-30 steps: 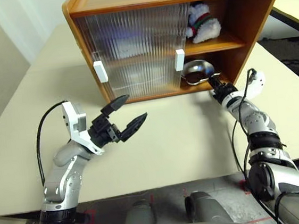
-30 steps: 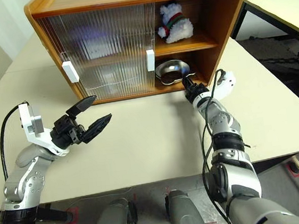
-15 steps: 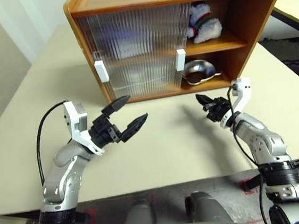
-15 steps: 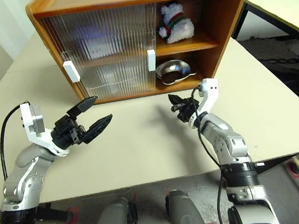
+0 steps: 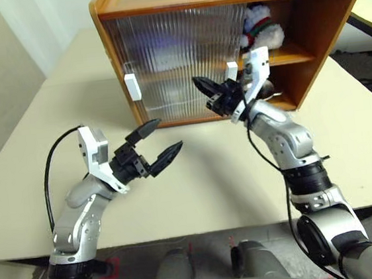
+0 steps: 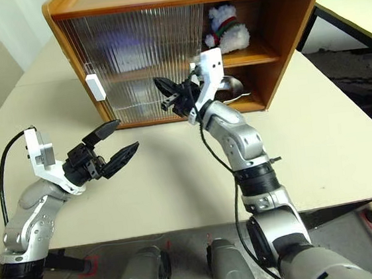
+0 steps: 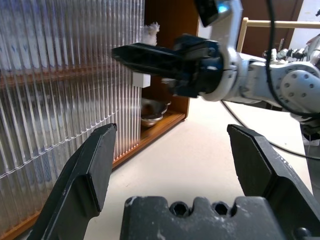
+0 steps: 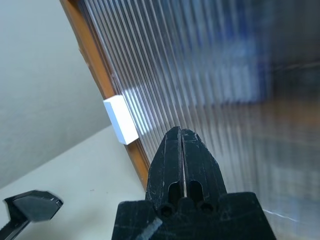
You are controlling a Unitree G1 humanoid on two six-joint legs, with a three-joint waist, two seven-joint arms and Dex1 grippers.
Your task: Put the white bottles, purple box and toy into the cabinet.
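— What are you counting in front of you?

— I am seeing one cabinet with two shelves, two ribbed sliding doors and two white handles.

— And inside?

— I am making out one toy and one steel bowl. Behind the ribbed panels I am catching pale and bluish blurs, possibly other items, but I cannot count them.

Silver jointed arms, black cables, black two-fingered tool.
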